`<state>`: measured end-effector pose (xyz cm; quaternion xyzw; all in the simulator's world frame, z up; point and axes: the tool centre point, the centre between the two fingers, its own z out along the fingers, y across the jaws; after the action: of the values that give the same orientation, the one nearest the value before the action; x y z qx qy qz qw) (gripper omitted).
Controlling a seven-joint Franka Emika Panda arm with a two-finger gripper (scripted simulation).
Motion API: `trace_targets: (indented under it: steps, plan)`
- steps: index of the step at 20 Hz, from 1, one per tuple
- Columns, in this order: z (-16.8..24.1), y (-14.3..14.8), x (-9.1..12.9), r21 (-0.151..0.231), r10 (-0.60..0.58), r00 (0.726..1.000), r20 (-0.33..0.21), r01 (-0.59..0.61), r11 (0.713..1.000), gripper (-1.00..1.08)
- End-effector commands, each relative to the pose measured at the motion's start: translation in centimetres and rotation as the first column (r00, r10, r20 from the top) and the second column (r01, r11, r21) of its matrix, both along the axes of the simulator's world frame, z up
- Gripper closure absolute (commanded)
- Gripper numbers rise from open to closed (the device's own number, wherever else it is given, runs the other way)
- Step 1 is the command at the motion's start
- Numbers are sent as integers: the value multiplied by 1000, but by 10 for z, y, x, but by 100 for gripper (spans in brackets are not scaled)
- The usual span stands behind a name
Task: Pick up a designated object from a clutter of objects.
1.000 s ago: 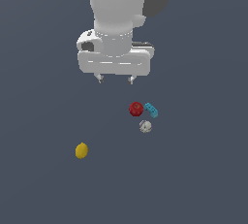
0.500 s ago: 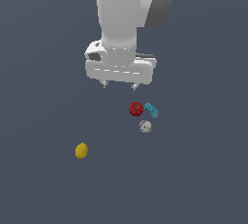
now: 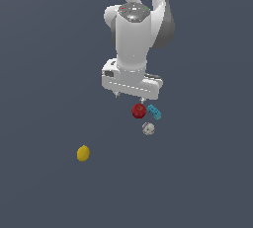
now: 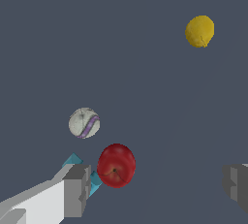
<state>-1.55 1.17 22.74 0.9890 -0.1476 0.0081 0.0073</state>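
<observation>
A bare simulated scene, not a real room: a flat, featureless slate-grey floor (image 3: 44, 49) fills both views with no walls or furniture, and the white robot arm (image 3: 133, 39) and few small objects are rendered in smooth, uniform computer-graphics shading.

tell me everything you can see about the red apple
The red apple is small, round and glossy dark red, with a stem dimple facing the wrist camera. It sits on the flat grey floor, unheld. The cyan toothed block lies right beside it, touching or nearly so; the grey-white ball sits close by, apart. The open gripper hangs just above; in the wrist view the apple lies between the fingers, nearer one finger, with nothing gripping it.
</observation>
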Motion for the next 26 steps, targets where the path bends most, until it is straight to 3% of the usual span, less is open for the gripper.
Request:
trace_targets:
  steps: [1,14,26]
  plan:
    - [-19,8,-6,2,-50,999,-1,50,999,-92]
    - [-101,42,-46,13,-287,958,-8,287,958,-92]
    - [-131,54,-67,17,-380,925,-14,380,925,-92]
